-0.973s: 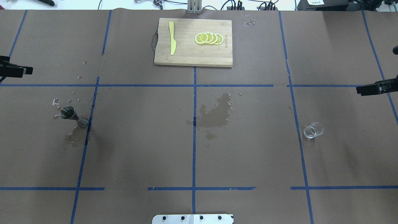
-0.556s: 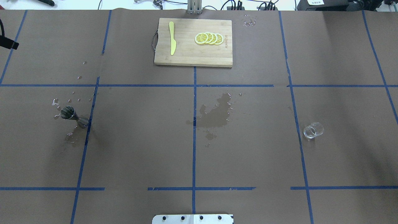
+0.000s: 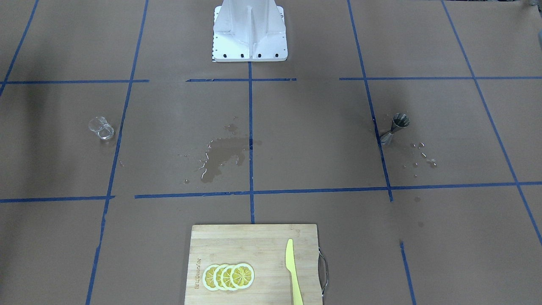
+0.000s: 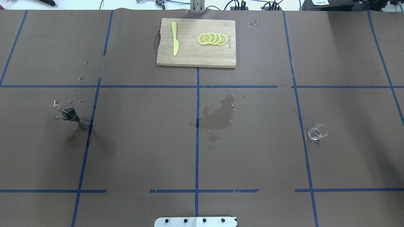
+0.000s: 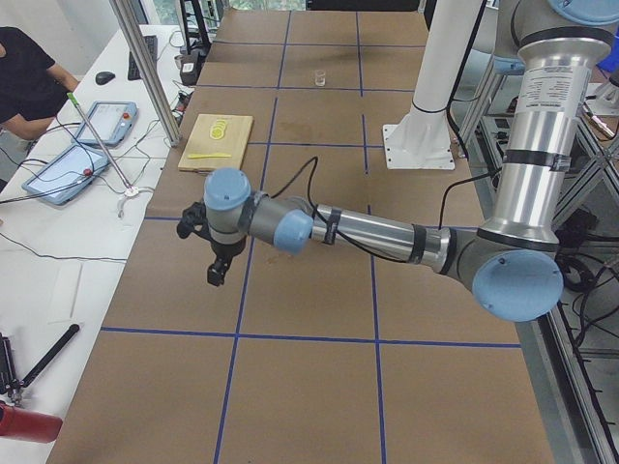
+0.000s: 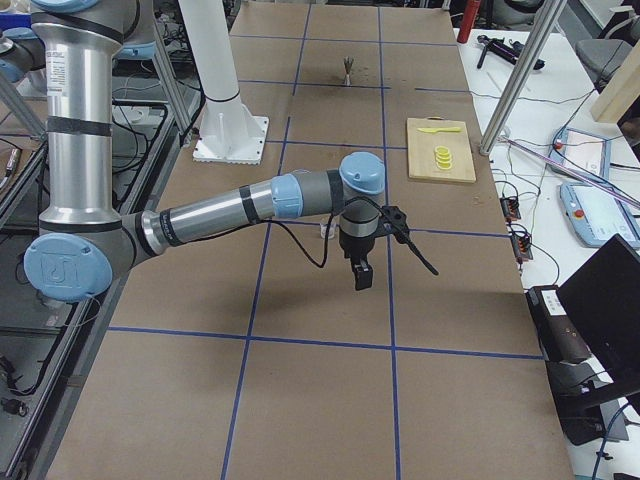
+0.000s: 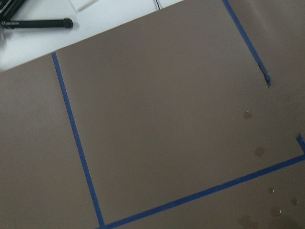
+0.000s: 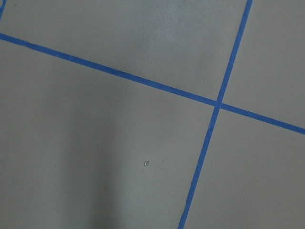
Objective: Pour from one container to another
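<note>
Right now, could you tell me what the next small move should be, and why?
Probably bring the left gripper in over the steel double-cone jigger: it stands upright on the robot's left side, the small clear glass stands far off on the right, and no gripper is near either.
</note>
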Tool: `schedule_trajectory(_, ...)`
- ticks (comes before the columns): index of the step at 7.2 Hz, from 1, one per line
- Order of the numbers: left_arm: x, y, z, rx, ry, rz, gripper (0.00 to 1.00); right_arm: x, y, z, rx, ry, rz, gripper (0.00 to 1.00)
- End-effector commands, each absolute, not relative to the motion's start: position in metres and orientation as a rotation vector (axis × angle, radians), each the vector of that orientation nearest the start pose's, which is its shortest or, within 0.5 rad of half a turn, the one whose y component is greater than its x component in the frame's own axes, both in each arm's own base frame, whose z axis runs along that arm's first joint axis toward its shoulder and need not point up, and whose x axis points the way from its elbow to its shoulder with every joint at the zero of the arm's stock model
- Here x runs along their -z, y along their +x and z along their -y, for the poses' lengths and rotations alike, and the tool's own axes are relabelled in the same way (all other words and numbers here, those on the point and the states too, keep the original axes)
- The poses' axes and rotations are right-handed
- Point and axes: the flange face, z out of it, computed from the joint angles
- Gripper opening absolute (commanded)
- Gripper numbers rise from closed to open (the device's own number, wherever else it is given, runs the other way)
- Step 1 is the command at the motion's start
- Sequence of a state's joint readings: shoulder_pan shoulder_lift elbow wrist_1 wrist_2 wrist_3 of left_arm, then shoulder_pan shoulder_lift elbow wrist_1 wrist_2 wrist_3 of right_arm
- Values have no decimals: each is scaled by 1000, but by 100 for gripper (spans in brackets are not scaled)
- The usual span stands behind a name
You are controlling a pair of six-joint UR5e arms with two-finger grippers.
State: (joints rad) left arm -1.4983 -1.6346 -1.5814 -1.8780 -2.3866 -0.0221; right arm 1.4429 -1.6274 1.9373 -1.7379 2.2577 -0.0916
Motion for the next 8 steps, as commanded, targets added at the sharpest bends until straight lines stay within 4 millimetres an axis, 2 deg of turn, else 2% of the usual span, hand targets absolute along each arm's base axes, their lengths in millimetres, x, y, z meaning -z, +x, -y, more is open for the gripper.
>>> schedule_trajectory(1, -679, -31, 479, -184, 299, -844, 100, -557, 9, 467, 219, 59, 721, 100)
schedule_trajectory(2, -676, -31, 484, -175, 292, -837, 100, -572, 11, 471, 204, 46, 722, 100)
schedule_trajectory(3, -671, -32, 488, -173, 292, -830, 100, -588, 26, 471, 176, 67, 724, 100)
schedule_trajectory(4, -669, -33, 491, -169, 289, -823, 100, -614, 40, 472, 128, 59, 788, 100)
schedule_trajectory(5, -652, -34, 505, -165, 277, -797, 100, -643, 47, 470, 96, 48, 864, 100)
schedule_trajectory(6, -638, -38, 508, -160, 260, -771, 100, -660, 51, 468, 89, 56, 867, 100)
schedule_trajectory(8, -628, -61, 503, -172, 238, -757, 100, -656, 54, 470, 48, 53, 868, 100)
